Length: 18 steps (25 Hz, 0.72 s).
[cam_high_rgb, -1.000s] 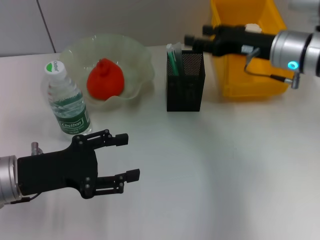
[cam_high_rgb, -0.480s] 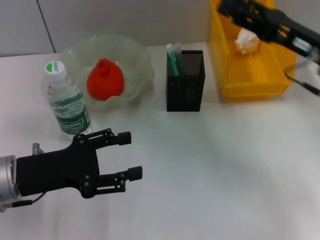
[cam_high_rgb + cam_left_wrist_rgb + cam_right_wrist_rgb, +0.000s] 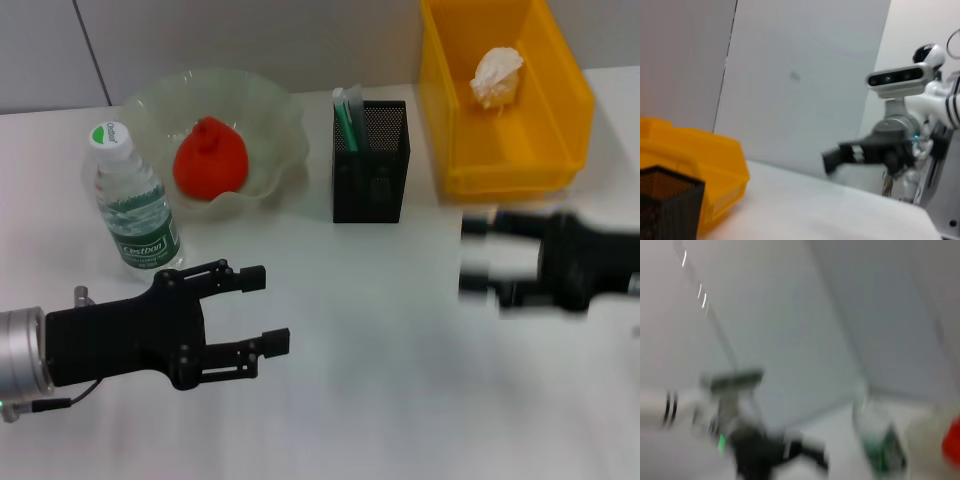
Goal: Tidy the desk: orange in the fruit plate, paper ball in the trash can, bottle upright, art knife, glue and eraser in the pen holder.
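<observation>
The orange [image 3: 210, 160] lies in the pale-green fruit plate [image 3: 285, 115] at the back left. In front of it the bottle [image 3: 130, 200] stands upright. The black mesh pen holder [image 3: 370, 170] holds green and white sticks [image 3: 347, 115]. I cannot tell whether these are the art knife or glue, and the eraser is hidden. The paper ball [image 3: 497, 77] rests inside the yellow trash can [image 3: 505, 165]. My left gripper [image 3: 267, 308] hovers open over the near table, below the bottle. My right gripper [image 3: 472, 256], motion-blurred, is open over the table in front of the trash can.
In the left wrist view the trash can [image 3: 695, 160] and pen holder [image 3: 665, 200] are close by, and the right gripper [image 3: 840, 154] is farther off. The right wrist view is smeared, showing the bottle [image 3: 885, 450] and a red edge of the orange [image 3: 952, 440].
My right arm swung from above the trash can across to over the table in front of it, uncovering the paper ball in the can. The left gripper edged slightly right.
</observation>
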{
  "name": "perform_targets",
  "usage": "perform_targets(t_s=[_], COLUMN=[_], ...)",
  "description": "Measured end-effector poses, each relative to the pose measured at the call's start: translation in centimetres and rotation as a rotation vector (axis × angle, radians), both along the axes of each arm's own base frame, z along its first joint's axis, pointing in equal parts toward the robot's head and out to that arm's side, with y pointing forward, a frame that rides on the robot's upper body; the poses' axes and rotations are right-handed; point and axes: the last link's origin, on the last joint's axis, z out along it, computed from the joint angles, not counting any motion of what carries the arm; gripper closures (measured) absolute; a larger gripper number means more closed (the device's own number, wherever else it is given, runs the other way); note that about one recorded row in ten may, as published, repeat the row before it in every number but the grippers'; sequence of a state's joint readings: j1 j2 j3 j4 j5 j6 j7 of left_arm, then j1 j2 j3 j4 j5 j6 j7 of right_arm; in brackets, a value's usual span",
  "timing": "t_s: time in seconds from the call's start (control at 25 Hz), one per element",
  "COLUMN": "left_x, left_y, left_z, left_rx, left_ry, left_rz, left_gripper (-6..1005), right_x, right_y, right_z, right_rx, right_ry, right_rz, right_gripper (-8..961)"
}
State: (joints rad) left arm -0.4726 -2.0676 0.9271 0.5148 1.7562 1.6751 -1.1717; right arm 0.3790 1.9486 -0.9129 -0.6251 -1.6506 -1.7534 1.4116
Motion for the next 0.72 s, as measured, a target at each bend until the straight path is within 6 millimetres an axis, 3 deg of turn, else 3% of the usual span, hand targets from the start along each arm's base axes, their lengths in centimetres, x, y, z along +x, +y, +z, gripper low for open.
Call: perform_targets(t_s=[0.2,0.72], left_x=[-0.3,-0.1], left_y=[-0.2,-0.1], left_z=[-1.0,-1.4], left_rx=[-0.03,-0.073], left_ry=[0.051,0.096], left_rz=[0.006,-0.011], left_gripper=[201,201], right_x=[1.6,1.7], right_y=[-0.7,-0.6], right_z=[-1.2,-1.9], right_rx=[-0.066,-0.037], right_ry=[-0.17,-0.186], right_rz=[0.055,0.074], right_gripper=[133,133])
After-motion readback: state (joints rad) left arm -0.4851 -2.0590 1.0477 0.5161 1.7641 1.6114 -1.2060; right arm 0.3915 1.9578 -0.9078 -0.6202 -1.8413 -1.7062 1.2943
